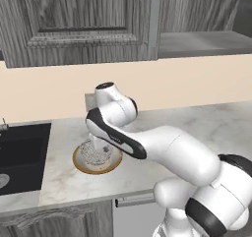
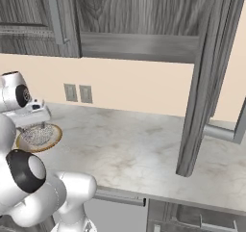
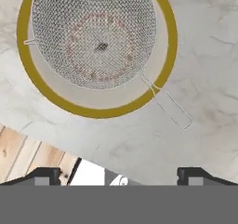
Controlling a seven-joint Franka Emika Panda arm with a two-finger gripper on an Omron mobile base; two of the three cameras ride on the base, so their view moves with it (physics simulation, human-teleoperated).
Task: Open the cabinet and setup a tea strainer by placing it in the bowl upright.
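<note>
Nearest you in the hand view, the gripper [image 3: 119, 174] shows two dark tips spread wide with nothing between them. Beyond them the tea strainer [image 3: 95, 35] sits upright inside the bowl [image 3: 167, 46], its handle passing over the rim onto the marble counter [image 3: 209, 79]. The bowl's top is cut off there. From the left base view the arm hides part of the bowl [image 1: 81, 163]. The cabinet [image 2: 202, 82] door stands open at right, well apart. The sink [image 1: 22, 157] lies beside the bowl.
</note>
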